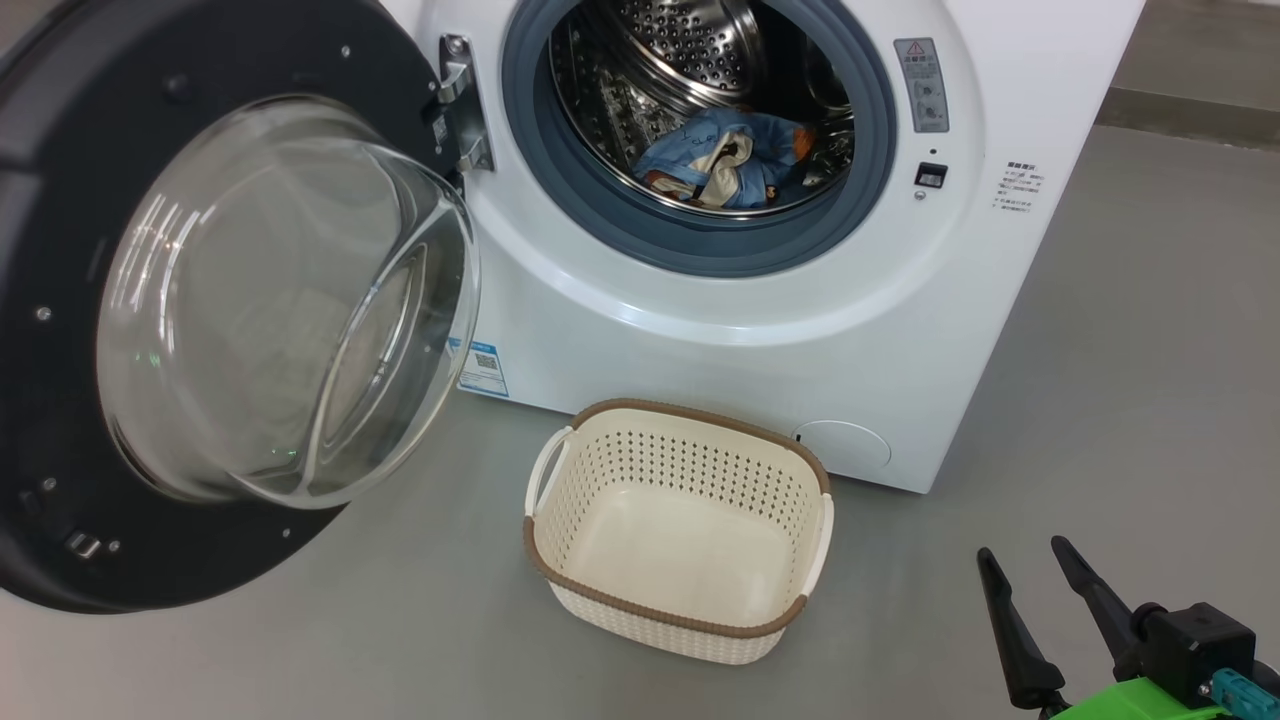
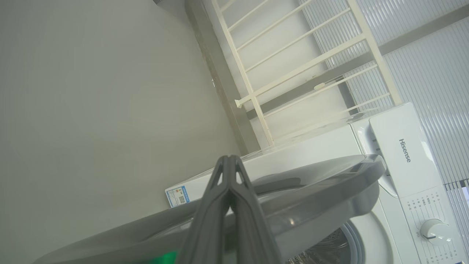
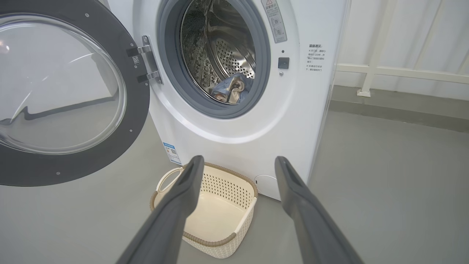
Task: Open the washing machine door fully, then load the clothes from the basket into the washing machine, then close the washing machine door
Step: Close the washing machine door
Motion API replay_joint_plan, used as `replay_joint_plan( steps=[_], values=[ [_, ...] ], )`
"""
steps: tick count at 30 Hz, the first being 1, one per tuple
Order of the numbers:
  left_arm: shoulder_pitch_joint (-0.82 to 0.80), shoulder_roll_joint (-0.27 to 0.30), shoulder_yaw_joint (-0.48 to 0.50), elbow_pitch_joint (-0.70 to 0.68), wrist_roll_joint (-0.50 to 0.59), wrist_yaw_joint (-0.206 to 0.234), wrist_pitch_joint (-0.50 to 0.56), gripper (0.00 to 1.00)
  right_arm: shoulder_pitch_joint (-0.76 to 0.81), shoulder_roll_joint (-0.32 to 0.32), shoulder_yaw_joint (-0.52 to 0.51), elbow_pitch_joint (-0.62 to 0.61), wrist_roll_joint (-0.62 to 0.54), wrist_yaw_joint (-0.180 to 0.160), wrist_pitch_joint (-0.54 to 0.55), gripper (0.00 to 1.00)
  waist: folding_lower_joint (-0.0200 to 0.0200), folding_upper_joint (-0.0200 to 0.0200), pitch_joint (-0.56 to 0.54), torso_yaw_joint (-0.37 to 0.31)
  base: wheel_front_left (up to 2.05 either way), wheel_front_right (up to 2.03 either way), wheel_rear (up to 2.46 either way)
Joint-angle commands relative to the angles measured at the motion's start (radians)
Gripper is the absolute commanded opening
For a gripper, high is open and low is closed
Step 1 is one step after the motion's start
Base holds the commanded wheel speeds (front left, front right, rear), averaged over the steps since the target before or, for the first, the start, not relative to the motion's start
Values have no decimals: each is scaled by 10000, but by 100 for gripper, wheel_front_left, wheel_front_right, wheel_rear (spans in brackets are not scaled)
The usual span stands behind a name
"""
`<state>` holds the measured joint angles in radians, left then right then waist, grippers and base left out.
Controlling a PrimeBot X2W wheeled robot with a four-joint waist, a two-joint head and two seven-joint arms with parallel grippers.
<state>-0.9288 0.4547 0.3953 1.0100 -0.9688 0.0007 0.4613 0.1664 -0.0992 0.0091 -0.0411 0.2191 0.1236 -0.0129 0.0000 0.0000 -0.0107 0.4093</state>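
Head view puts the right gripper (image 1: 1022,548) nearest, its fingers spread wide and empty, since loading looks finished. One basket (image 1: 690,412) stands empty on the floor just before the washing machine (image 1: 700,340). One garment, the clothes (image 1: 730,160), lies low in the drum. The one washing machine door (image 1: 40,450) hangs wide open. The left gripper (image 2: 229,158), pinched shut on nothing, sits by its rim, probably to push it closed.
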Motion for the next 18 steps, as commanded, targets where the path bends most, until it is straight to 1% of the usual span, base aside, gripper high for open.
replay_joint_plan(
  steps=[1, 18],
  values=[
    [-271, 602, 172, -118, -154, -13, 104, 0, -346, -196, 193, -310, -62, 71, 13, 100, 0, 0, 30, -39, 0, 0, 0],
    [-334, 504, 208, 387, -627, -202, 1188, 0, -459, -246, 168, -287, -51, 71, 42, 100, 0, 0, 112, -60, 0, 0, 0]
  ],
)
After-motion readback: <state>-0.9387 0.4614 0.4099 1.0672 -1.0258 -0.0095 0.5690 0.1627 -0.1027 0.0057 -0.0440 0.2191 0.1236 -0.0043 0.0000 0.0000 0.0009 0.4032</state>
